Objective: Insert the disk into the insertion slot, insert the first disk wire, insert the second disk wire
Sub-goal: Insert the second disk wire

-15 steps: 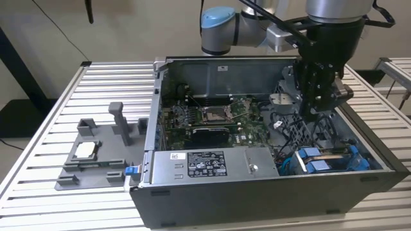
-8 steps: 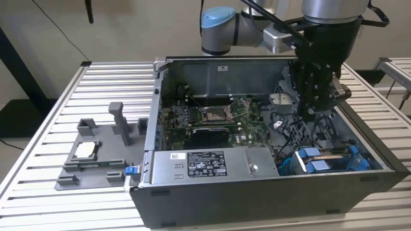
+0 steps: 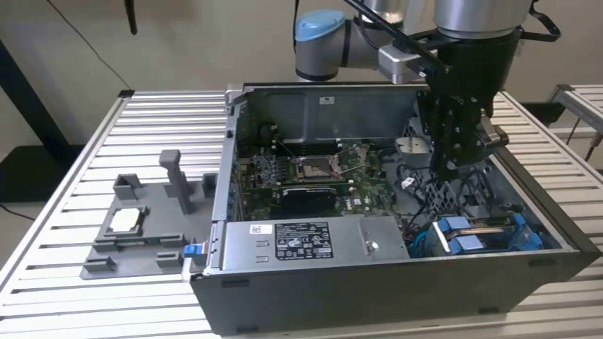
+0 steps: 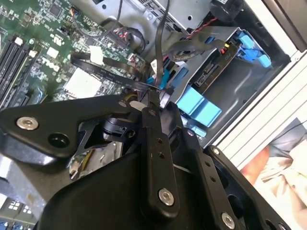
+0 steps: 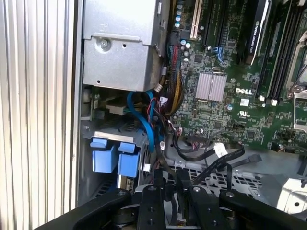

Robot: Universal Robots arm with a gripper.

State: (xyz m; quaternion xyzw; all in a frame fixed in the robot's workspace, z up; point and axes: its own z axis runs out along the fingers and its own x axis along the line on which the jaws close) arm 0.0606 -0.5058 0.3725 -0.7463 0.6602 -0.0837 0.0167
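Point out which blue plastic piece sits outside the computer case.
The small blue piece beside the grey fixture; the larger blue tabs all sit inside the case.

in the exterior view, the arm (image 3: pixel 476 21) ran off the top edge; the gripper (image 3: pixel 448 171) blocked the case (image 3: pixel 377 296) interior at upper right; the insertion slot (image 3: pixel 490 229) contents were too obscured to tell.
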